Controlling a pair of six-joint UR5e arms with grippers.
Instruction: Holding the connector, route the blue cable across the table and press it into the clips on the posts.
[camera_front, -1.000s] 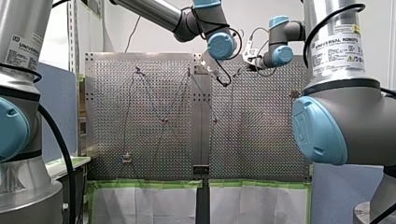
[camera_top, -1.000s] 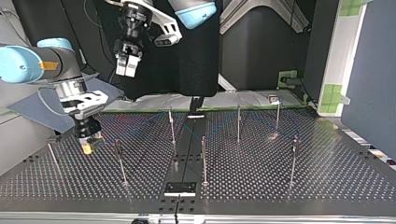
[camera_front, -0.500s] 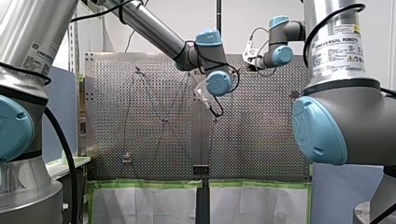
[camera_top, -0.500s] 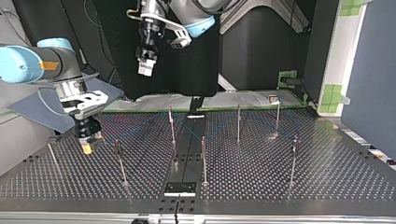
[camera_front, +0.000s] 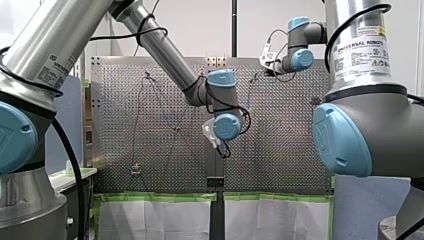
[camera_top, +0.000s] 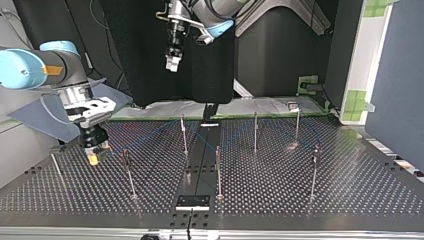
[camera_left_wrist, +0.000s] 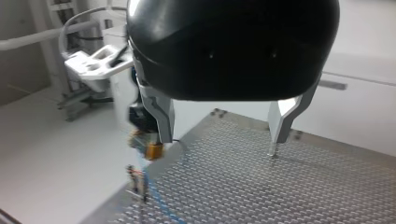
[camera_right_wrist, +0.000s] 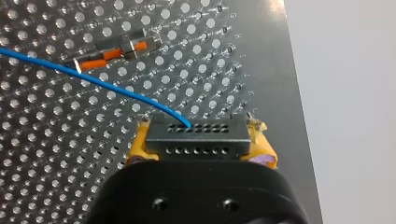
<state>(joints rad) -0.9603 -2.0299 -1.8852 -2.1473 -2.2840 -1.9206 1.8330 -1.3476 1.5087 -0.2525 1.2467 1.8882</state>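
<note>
Perforated table, thin posts, one cable: danger in the pull

Perforated table (camera_top: 350, 190) across the top view, posts (camera_top: 218, 170) upright on it. Right gripper (camera_top: 95, 150) low at nine o'clock, yellow pads (camera_right_wrist: 138, 145) closed on the black connector (camera_right_wrist: 196, 135). Blue cable (camera_right_wrist: 93, 79) running off ahead of it, just beside a clip (camera_right_wrist: 119, 49). Left gripper (camera_top: 172, 62) high at twelve o'clock, fingers (camera_left_wrist: 161, 116) wide apart, empty.

Likely trouble: too hard a pull dragging the connector out of the pads, or slack snagging a post and springing from clips. Also a lowered left gripper knocking a post.
</note>
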